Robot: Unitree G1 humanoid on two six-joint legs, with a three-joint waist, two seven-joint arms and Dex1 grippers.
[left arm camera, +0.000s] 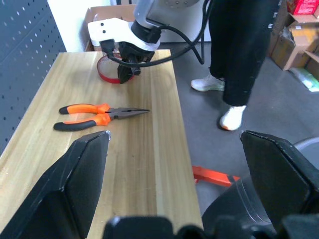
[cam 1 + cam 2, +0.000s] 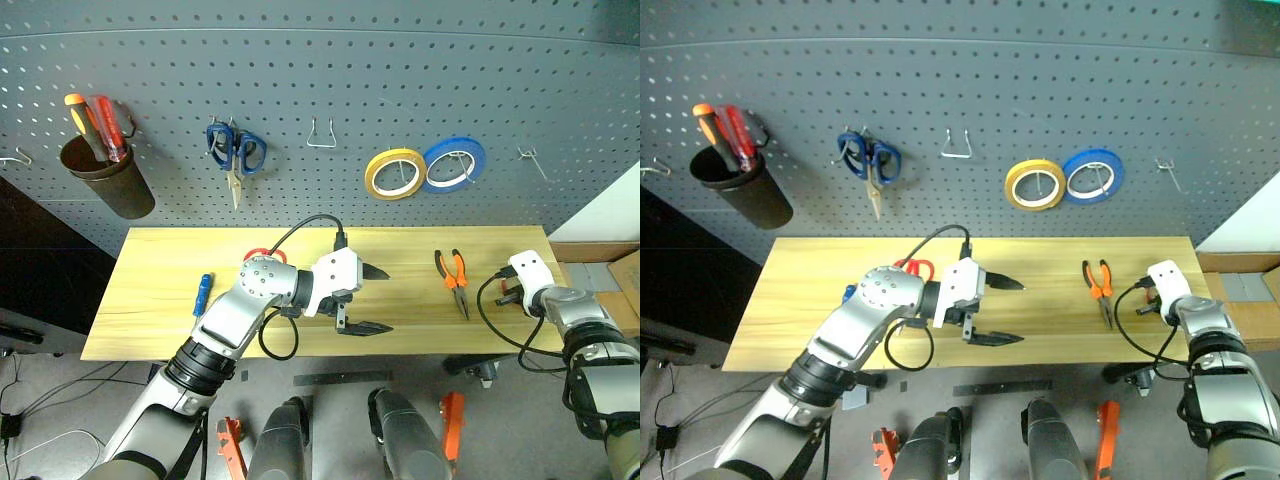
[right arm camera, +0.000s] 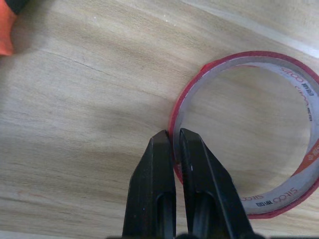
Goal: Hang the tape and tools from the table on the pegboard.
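My right gripper (image 3: 174, 135) is at the right end of the table (image 2: 160, 320), shut on the wall of the red tape (image 3: 279, 199), one finger inside the ring and one outside. The tape (image 1: 106, 75) lies flat on the wood under that gripper (image 1: 124, 64). The orange-handled pliers (image 2: 455, 275) lie just left of it. My left gripper (image 2: 386, 300) hovers open over the table's middle, pointing right, with nothing in it. The blue screwdriver (image 2: 203, 293) lies at the left. The red scissors (image 2: 258, 252) peek out behind my left arm. The pegboard (image 2: 320, 80) rises behind the table.
On the pegboard hang a dark cup (image 2: 105, 175) with orange and red screwdrivers, blue scissors (image 2: 235, 155), a yellow roll (image 2: 394, 173) and a blue roll (image 2: 455, 163). Bare hooks (image 2: 320, 135) stand between them. A person's legs (image 1: 239, 55) stand beyond the table's right end.
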